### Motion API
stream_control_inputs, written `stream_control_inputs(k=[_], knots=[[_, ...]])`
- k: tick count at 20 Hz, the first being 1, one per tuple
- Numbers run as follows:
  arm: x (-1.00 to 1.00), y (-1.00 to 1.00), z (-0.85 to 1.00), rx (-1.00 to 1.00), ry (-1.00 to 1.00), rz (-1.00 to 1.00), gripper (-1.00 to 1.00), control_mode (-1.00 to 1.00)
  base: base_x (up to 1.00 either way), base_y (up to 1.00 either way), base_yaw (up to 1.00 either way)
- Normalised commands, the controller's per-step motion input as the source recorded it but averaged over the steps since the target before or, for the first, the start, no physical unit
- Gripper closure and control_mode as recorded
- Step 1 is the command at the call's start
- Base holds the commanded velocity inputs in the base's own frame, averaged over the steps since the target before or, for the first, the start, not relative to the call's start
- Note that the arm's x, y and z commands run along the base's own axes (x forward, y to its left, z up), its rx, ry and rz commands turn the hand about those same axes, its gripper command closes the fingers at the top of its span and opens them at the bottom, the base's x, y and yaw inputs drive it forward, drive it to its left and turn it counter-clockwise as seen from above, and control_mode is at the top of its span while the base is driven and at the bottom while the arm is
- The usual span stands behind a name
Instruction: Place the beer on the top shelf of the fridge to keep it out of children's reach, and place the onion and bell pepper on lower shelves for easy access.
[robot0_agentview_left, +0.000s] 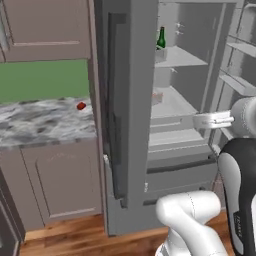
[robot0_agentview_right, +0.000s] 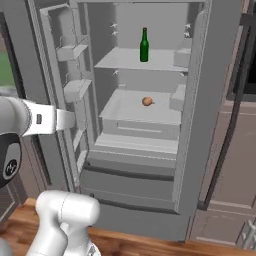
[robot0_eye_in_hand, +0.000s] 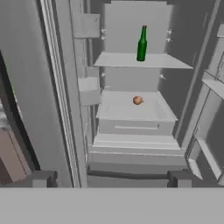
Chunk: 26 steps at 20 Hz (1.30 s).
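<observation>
The gripper (robot0_eye_in_hand: 111, 178) stands with its jaws spread wide and nothing between them, its two dark fingertips (robot0_eye_in_hand: 43, 178) rising at the bottom of the hand view. It hangs in front of the open fridge (robot0_agentview_right: 192, 125), outside the cabinet and apart from everything inside.

Straight ahead of the hand and a little above it, the onion (robot0_eye_in_hand: 137, 100) lies on a lower shelf (robot0_eye_in_hand: 131, 111), near the middle of the plate and well clear of the fingers. Higher and farther in, the beer (robot0_eye_in_hand: 141, 44) stands upright on the top shelf (robot0_eye_in_hand: 131, 61), about midway between its front and back.

Off to the hand's left, beyond the thick open fridge door (robot0_agentview_left: 117, 100), the bell pepper (robot0_agentview_left: 81, 106) sits on the speckled stone counter (robot0_agentview_left: 40, 122), well apart from the gripper and outside the fridge. Brown wooden cupboards (robot0_agentview_left: 60, 182) stand below that counter.
</observation>
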Motion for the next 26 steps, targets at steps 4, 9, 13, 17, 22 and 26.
stream_control_inputs(k=[4,9,13,17,22,26], knots=[[0.00,0.00,0.00,0.00,0.00,0.00,-1.00,1.00,-0.03,0.88,0.05],[0.00,0.00,0.00,0.00,0.00,0.00,-1.00,1.00,0.00,0.91,0.03],[0.00,0.00,0.00,0.00,0.00,0.00,-1.00,1.00,0.12,0.67,0.00],[0.00,0.00,0.00,0.00,0.00,0.00,-1.00,1.00,0.36,0.30,-0.03],[0.00,0.00,0.00,0.00,0.00,0.00,-1.00,1.00,0.50,0.12,-0.10],[0.00,0.00,0.00,0.00,0.00,0.00,-1.00,1.00,0.67,0.39,-0.11]])
